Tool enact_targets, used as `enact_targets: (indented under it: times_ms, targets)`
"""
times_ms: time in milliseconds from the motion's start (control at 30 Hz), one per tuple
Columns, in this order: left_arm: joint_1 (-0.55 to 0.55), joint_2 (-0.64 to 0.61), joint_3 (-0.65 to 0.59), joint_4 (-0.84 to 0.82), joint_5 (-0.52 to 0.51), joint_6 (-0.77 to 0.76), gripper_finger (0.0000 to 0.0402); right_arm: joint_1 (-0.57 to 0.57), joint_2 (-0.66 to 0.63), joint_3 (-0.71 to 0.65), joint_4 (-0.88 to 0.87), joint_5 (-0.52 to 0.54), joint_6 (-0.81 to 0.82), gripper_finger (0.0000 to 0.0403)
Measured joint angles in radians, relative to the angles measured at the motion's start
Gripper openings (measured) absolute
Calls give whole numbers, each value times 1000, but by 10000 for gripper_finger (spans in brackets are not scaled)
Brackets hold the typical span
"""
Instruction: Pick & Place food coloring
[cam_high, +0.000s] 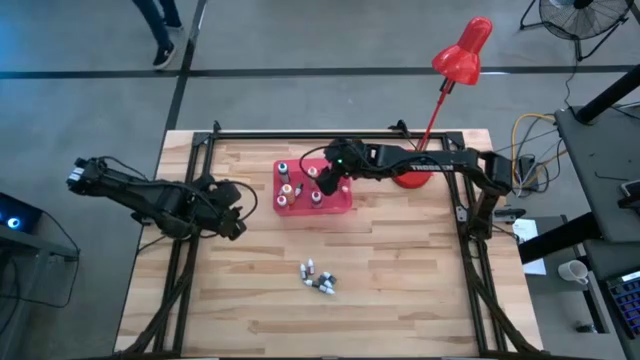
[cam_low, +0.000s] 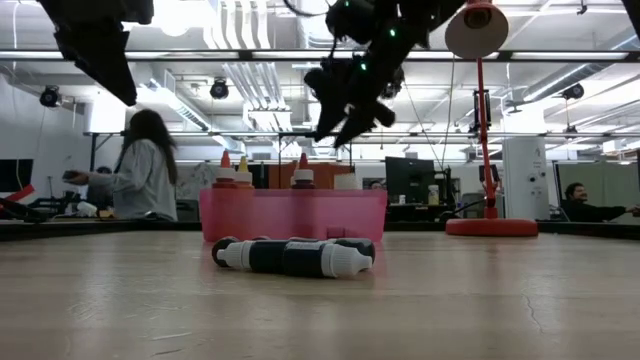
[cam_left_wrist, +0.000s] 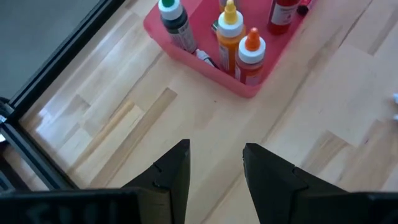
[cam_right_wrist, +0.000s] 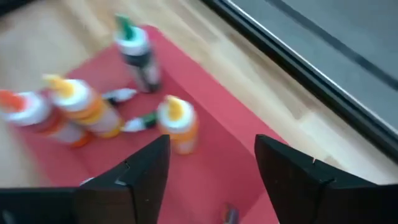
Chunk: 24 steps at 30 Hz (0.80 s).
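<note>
A shallow red tray (cam_high: 345, 205) sits at mid-table with several food coloring bottles (cam_high: 288, 188) standing upright in it. The right wrist view shows a dark green-capped one (cam_right_wrist: 138, 57) and orange ones with yellow caps (cam_right_wrist: 177, 124). More bottles (cam_high: 319, 279) lie on their sides in a cluster on the wood near the front, and also show in the low view (cam_low: 290, 257). My right gripper (cam_high: 328, 183) hangs open and empty above the tray (cam_right_wrist: 211, 146). My left gripper (cam_high: 236, 212) is open and waits left of the tray (cam_left_wrist: 214, 163).
A red desk lamp stands with its base (cam_high: 410, 178) just right of the tray, its stem slanting up beyond the far edge. A black frame (cam_high: 200, 150) borders the table. Bare wood lies between the tray and the lying bottles. People are in the room behind (cam_low: 140, 170).
</note>
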Motion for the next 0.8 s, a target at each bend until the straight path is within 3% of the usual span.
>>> enact_targets:
  times_ms: [167,300,500,633,800]
  targets:
    - [1,-11,0,-2,0,-12,122,38,-5,73,-64,-176,-91,229]
    - [1,-27,0,-10,11,-30,122,107,-5,111,-230,-315,-133,224]
    - [1,-34,0,-4,12,-46,122,258,-5,104,-397,-319,-137,224]
    - [1,-28,-1,12,11,-16,122,355,-5,73,-367,-310,-119,223]
    - [1,-26,-18,54,24,9,122,440,-2,-7,-256,-309,101,224]
